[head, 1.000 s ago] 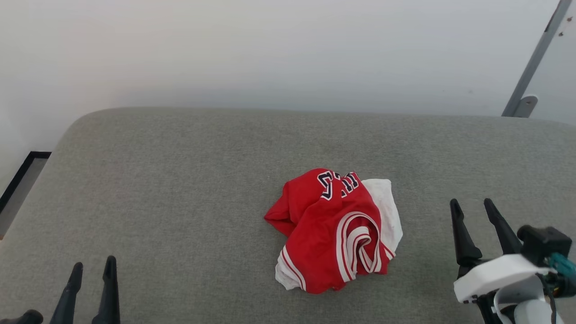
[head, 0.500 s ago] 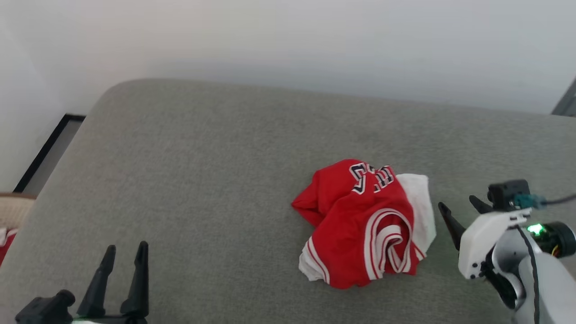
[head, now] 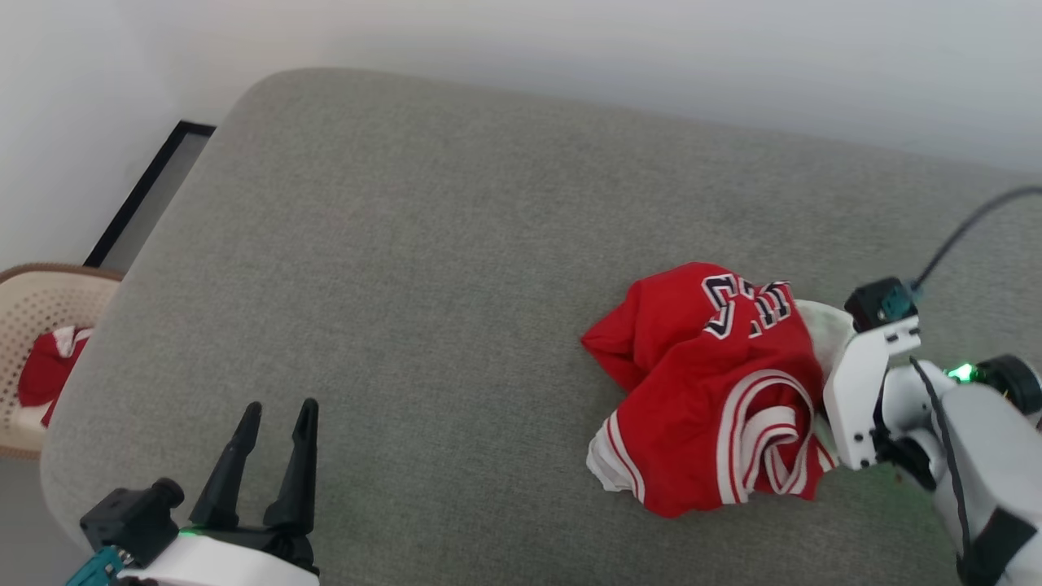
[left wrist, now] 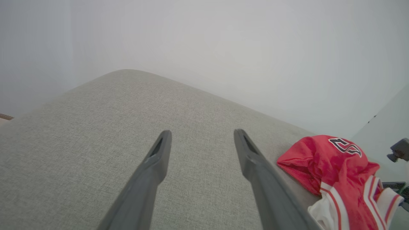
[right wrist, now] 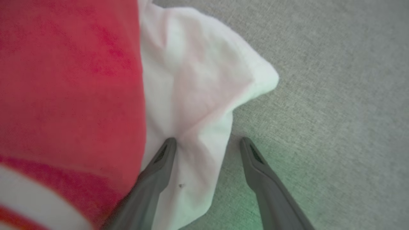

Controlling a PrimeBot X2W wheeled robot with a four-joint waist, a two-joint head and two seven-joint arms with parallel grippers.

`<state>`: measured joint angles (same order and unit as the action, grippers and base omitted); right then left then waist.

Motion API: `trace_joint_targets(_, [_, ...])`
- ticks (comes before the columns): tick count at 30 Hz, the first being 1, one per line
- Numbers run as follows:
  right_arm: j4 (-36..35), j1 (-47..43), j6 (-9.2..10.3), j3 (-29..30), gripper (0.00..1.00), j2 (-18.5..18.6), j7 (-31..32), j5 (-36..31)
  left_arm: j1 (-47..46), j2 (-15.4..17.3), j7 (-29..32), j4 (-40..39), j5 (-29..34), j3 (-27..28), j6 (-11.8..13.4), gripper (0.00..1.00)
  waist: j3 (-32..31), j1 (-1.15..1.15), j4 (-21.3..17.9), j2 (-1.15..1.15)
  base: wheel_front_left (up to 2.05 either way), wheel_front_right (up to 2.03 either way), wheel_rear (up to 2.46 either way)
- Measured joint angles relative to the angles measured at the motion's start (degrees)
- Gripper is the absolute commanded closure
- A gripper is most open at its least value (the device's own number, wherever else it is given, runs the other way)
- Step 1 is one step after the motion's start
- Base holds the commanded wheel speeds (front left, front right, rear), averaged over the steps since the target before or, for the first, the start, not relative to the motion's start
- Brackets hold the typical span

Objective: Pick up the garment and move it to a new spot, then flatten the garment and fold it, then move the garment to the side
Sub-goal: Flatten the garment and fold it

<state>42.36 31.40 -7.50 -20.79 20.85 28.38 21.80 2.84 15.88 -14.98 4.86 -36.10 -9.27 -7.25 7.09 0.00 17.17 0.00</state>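
Garment: one red jersey-style shirt, crumpled in a heap on the right part of the grey cushion. Its white sleeve is on its right side, the striped trim is nearest me, and the dark white-outlined lettering is on its far part.
My right gripper: released, jaws wide apart and gripping nothing. One fingertip is over the white sleeve and the other over bare grey fabric just beside it, so the sleeve's edge lies between them. I cannot tell whether the tips press the cloth.
My right wrist: the white housing sits right against the garment's right side in the head view. It has one green light, and one dark cable rises away from it.
My left gripper: released, its two fingers apart with nothing between them. It is over bare cushion near the front left, well apart from the garment.
Cushion: one, grey and woven, with a rounded far-left corner and a rounded left edge.
Open room: a wide bare stretch from the garment's left side to the cushion's left edge, and more bare fabric beyond the garment toward the far edge.
Past the left edge: one beige perforated basket with one smaller red-and-white cloth in it, and one dark-framed strip low by the wall.
Past the far edge: a pale wall.
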Motion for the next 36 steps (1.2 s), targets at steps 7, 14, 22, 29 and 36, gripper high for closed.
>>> trace_joint_targets(7, [5.1,5.6,-0.02,-3.5,1.0,0.4,5.9,3.2,-1.6,-0.2,0.0,1.0,-0.7,-0.9,0.0,0.0,1.6,0.0,1.1,0.0,0.0,0.0,0.0])
trace_joint_targets(14, [5.7,7.8,-0.18,-3.2,1.0,0.9,6.7,7.9,-1.8,0.3,0.0,1.1,-1.4,-0.1,0.0,0.0,1.8,0.0,-0.8,0.0,0.0,0.0,0.0])
trace_joint_targets(22, [3.7,5.9,-0.01,2.5,1.0,8.2,9.0,9.9,-1.1,1.3,0.0,0.6,-1.6,1.0,0.0,0.0,1.3,0.0,-4.3,0.0,0.0,0.0,0.0])
trace_joint_targets(29, [3.4,-0.5,-0.02,11.2,1.0,9.2,11.9,8.2,-1.1,2.0,0.0,0.6,-1.9,0.1,0.0,0.0,1.2,0.0,-5.8,0.0,0.0,0.0,0.0])
trace_joint_targets(36, [2.2,-2.4,0.01,17.0,0.0,5.1,9.7,3.6,-2.7,4.6,0.0,1.3,-3.7,-3.7,-0.1,0.0,1.6,0.0,-7.0,0.0,0.0,0.0,0.0])
